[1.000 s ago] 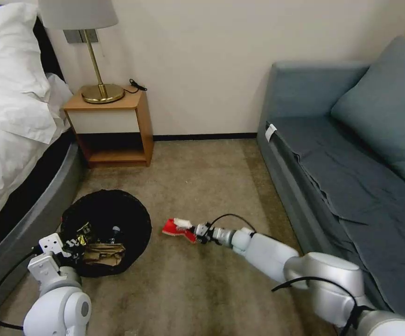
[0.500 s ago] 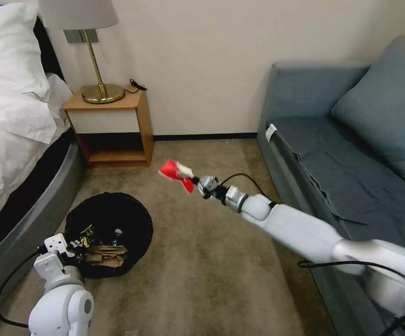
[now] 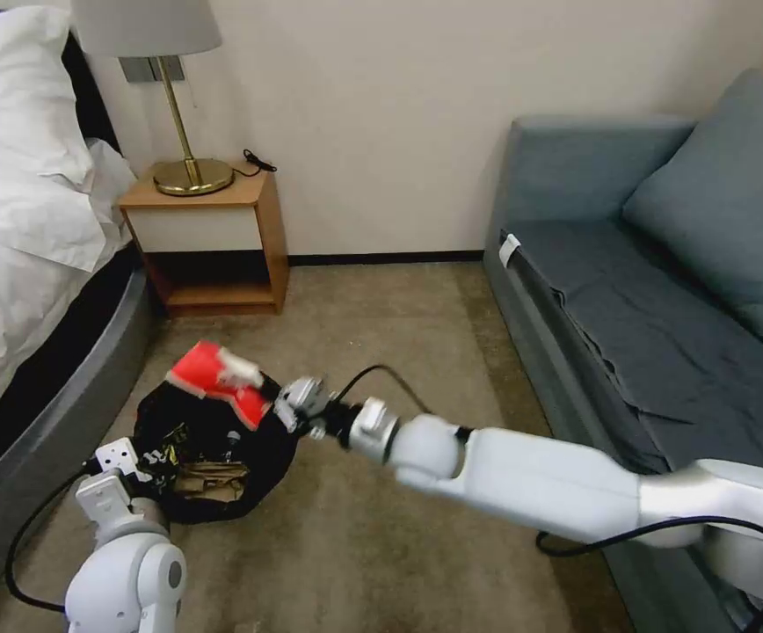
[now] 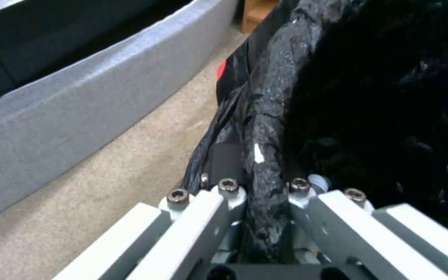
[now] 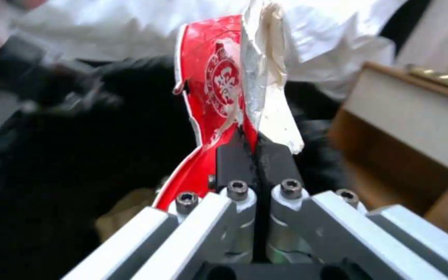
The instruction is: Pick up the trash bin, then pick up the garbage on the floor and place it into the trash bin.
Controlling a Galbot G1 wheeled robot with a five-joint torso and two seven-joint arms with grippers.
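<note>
Biggest stuff first: a bed (image 3: 21, 202) with white sheets runs down the left side, a grey-blue sofa (image 3: 663, 290) sits on the right, and there's tan carpet (image 3: 417, 545) between them. A small wooden nightstand (image 3: 214, 237) stands against the back wall with a brass lamp (image 3: 179, 114) on top.

The trash bin (image 3: 201, 457) sits close to the bed, lined with a crinkly black bag. Inside you can see crumpled tan paper (image 3: 210, 479), a shiny wrapper (image 3: 166, 444) beside it, and something that looks like a little bottle cap, hard to be sure.

The left gripper (image 4: 258, 186) is at the left rim of the bin, fingers clamped together on the bag-covered rim; the rim runs right between them in the left wrist view.

The right arm reaches across from the sofa side, and the right gripper (image 5: 255, 155) is pinched tight on the lower edge of the red-white snack packet (image 3: 219, 380). That packet is up in the air, over the far edge of the bin's opening, not touching the carpet.
</note>
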